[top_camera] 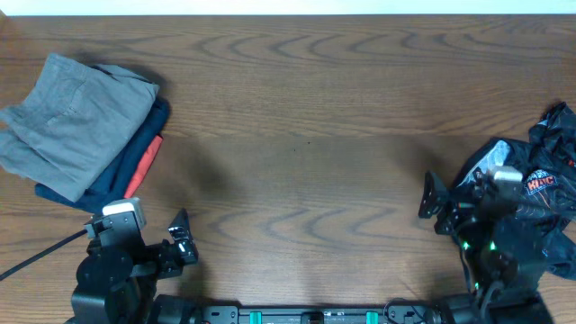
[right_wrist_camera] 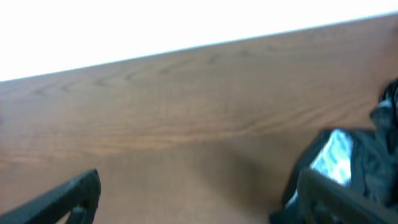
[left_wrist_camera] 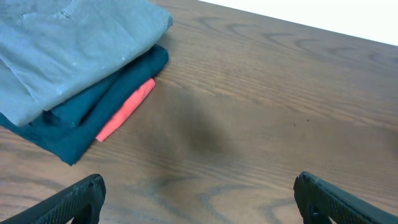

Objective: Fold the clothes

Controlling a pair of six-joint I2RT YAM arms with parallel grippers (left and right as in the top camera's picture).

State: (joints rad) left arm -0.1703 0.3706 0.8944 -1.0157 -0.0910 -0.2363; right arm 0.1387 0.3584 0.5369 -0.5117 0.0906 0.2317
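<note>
A stack of folded clothes lies at the far left: a grey garment [top_camera: 72, 117] on top, a dark blue one [top_camera: 135, 153] under it and a red one [top_camera: 144, 166] at the bottom. The left wrist view shows the same grey [left_wrist_camera: 68, 43], blue [left_wrist_camera: 106, 99] and red [left_wrist_camera: 127, 109] layers. A crumpled black garment [top_camera: 531, 198] with an orange logo lies at the right edge and also shows in the right wrist view [right_wrist_camera: 373, 155]. My left gripper [top_camera: 184, 238] [left_wrist_camera: 199, 199] is open and empty over bare wood. My right gripper [top_camera: 432, 205] [right_wrist_camera: 199, 196] is open and empty, just left of the black garment.
The wooden table [top_camera: 306, 135] runs between the stack and the black garment. Its far edge meets a white strip [top_camera: 288, 7] at the top. The arm bases stand along the near edge [top_camera: 297, 315].
</note>
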